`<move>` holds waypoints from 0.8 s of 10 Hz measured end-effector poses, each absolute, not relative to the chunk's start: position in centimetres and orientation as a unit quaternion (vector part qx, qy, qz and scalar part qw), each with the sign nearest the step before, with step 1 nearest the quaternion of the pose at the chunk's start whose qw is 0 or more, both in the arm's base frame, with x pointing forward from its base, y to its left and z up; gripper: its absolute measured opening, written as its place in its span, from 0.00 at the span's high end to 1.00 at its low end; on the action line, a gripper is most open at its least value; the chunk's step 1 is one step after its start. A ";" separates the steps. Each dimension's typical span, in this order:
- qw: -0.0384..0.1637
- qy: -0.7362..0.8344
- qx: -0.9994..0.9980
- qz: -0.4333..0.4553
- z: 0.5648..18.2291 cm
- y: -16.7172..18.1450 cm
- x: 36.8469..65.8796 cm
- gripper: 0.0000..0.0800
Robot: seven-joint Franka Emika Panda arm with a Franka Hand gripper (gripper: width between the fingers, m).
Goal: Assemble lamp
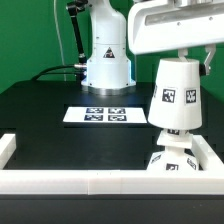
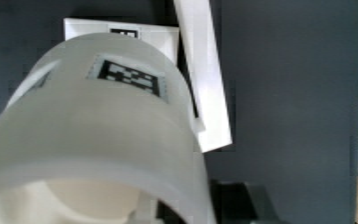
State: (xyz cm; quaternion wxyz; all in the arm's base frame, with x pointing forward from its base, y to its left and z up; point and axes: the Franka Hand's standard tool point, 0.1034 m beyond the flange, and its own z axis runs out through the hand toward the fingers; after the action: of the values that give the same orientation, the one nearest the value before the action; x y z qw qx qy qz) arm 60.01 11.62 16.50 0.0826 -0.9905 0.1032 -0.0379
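My gripper (image 1: 181, 52) is shut on the narrow top of the white cone shade (image 1: 176, 95) and holds it upright at the exterior view's right. The shade hangs directly over the round bulb (image 1: 171, 158), with its lower rim around the bulb's top. The bulb stands just behind the front wall, which hides the lower part of the square base. In the wrist view the shade (image 2: 105, 120) fills most of the picture and shows one tag. One dark fingertip (image 2: 240, 203) shows beside it.
The marker board (image 1: 98, 115) lies flat in the middle of the black table. A white wall (image 1: 90, 181) runs along the front edge and turns up both sides. The robot's base (image 1: 106, 60) stands at the back.
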 end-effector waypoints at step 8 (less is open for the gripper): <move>0.077 0.090 -0.992 -0.050 15.8 10.7 59.6 0.65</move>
State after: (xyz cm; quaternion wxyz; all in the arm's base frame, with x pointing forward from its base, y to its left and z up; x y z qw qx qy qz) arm 59.60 10.67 15.82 0.0775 -0.9916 0.0901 -0.0501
